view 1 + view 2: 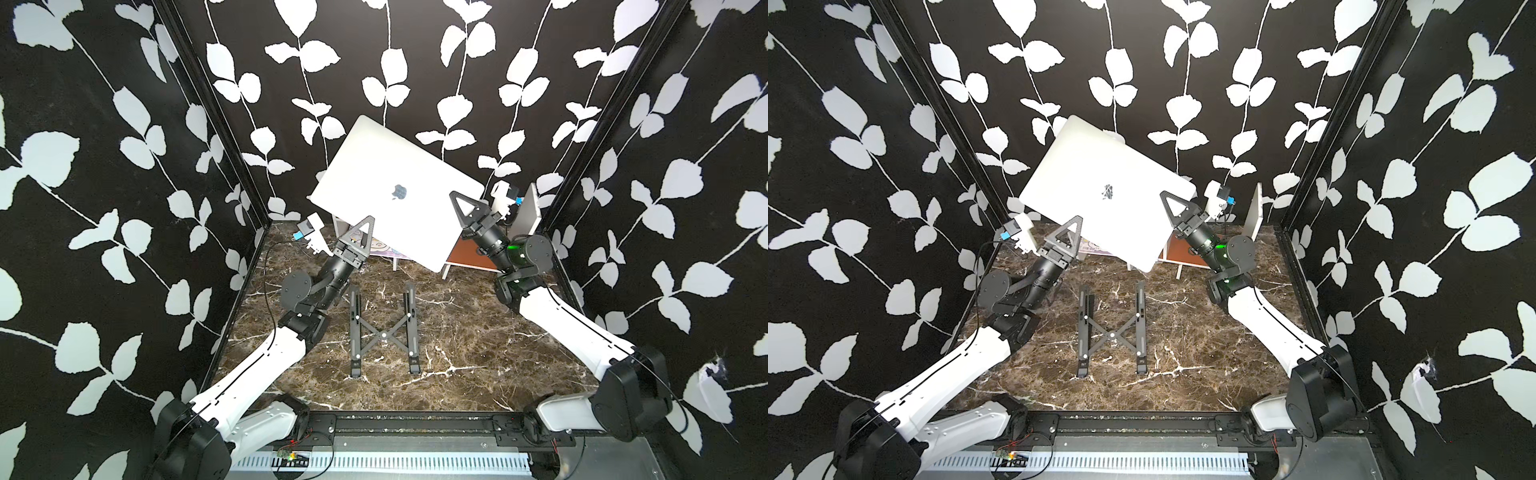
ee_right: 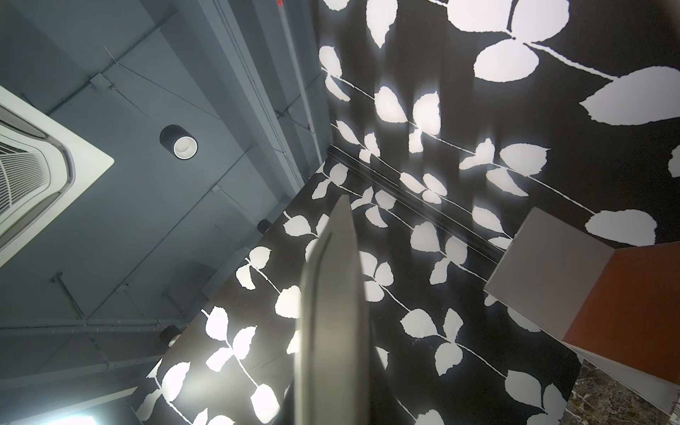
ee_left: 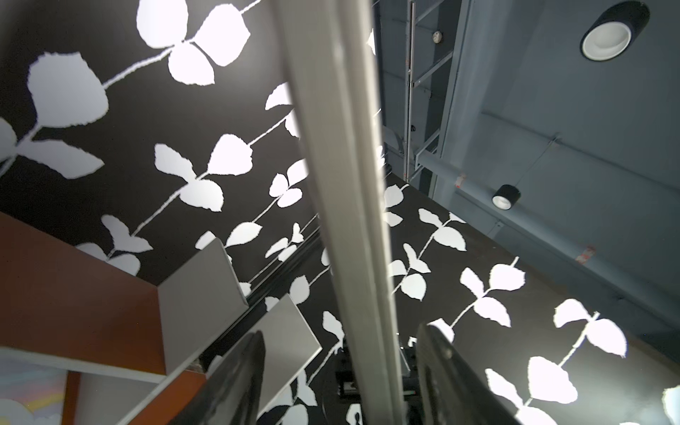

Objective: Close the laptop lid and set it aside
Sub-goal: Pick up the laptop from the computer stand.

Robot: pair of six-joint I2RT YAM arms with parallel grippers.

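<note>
The silver laptop (image 1: 386,187) (image 1: 1100,187) hangs tilted in the air over the back of the table. The laptop lid is closed, its logo side facing up. My right gripper (image 1: 457,199) (image 1: 1167,197) is shut on the laptop's right edge. My left gripper (image 1: 368,222) (image 1: 1076,220) straddles the near left edge. In the left wrist view the laptop's edge (image 3: 346,184) runs between the two fingers (image 3: 243,375), with gaps on both sides, so the jaws stand open. The right wrist view shows the laptop edge (image 2: 331,312) filling the middle; the fingers there are hidden.
A black X-frame stand (image 1: 384,332) (image 1: 1112,332) lies flat mid-table, in front of both arms. Behind and under the laptop stands a white rack with a brown panel (image 1: 469,255) (image 3: 73,279) and a partly hidden cartoon notebook (image 1: 384,249). Leaf-patterned walls close in on three sides.
</note>
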